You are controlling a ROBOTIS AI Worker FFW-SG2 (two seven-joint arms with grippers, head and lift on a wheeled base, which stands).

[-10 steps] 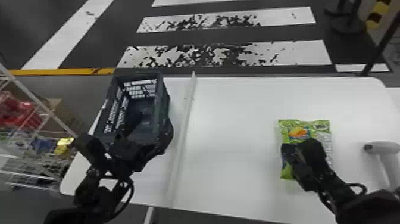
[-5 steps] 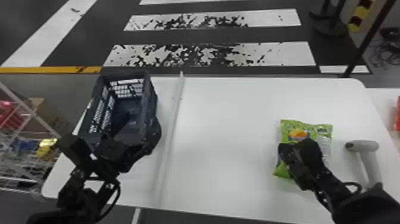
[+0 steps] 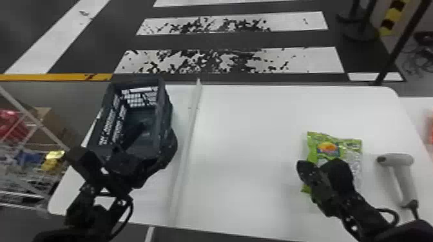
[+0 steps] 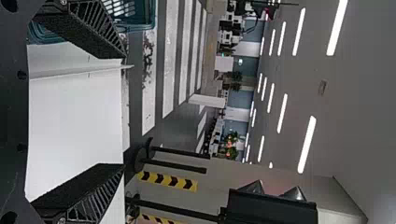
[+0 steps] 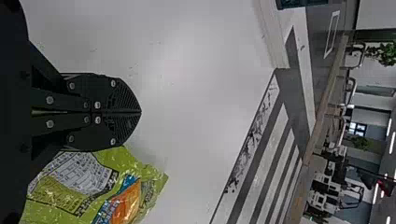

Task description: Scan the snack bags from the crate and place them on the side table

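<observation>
My left gripper (image 3: 120, 164) is at the near end of the dark crate (image 3: 141, 128) in the head view. In the left wrist view, the left gripper (image 4: 123, 112) stands open, a corner of the crate (image 4: 135, 14) beyond one finger. The right gripper (image 3: 317, 165) is over the near left part of a green snack bag (image 3: 328, 149) lying on the white table. Seen from its own wrist, the right gripper (image 5: 140, 112) is shut, its two fingers pressed together, with the bag (image 5: 126, 191) beside it. A pale handheld scanner (image 3: 404, 177) rests to the bag's right.
A low white strip (image 3: 190, 128) divides the white table (image 3: 248, 128) between crate and bag. At the left stands a wire rack (image 3: 19, 180) with coloured packs. Dark posts (image 3: 396, 48) rise from the floor past the table's far right corner.
Over the last second the snack bag has shifted right across the table, closer to the scanner. The right gripper first went rightward, then slightly back left. The head view has turned a little.
</observation>
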